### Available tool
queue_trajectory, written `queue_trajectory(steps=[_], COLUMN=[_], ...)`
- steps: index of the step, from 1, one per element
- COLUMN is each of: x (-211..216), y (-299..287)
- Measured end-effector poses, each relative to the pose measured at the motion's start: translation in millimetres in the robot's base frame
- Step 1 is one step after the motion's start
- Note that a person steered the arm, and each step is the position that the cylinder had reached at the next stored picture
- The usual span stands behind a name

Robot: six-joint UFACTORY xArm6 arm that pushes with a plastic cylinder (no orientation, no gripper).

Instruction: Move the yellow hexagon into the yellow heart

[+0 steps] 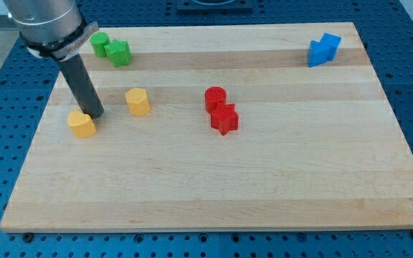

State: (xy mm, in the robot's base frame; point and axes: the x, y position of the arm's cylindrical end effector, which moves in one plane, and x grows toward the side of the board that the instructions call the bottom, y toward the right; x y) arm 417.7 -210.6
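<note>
The yellow hexagon (138,102) stands on the wooden board (264,172) at the left of centre. The yellow heart (82,124) lies further to the view's left and a little lower. My tip (95,115) is at the heart's upper right edge, touching it or nearly so. The tip is well left of the hexagon, between the two yellow blocks. The dark rod rises from the tip toward the view's top left.
A green round block (100,43) and a green star (120,53) sit at the top left. A red round block (215,97) and a red star (224,120) touch near the centre. Two blue blocks (324,50) sit together at the top right.
</note>
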Motion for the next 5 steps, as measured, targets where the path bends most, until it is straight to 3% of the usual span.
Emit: queue_trajectory(steps=[5], x=[-33], y=[31])
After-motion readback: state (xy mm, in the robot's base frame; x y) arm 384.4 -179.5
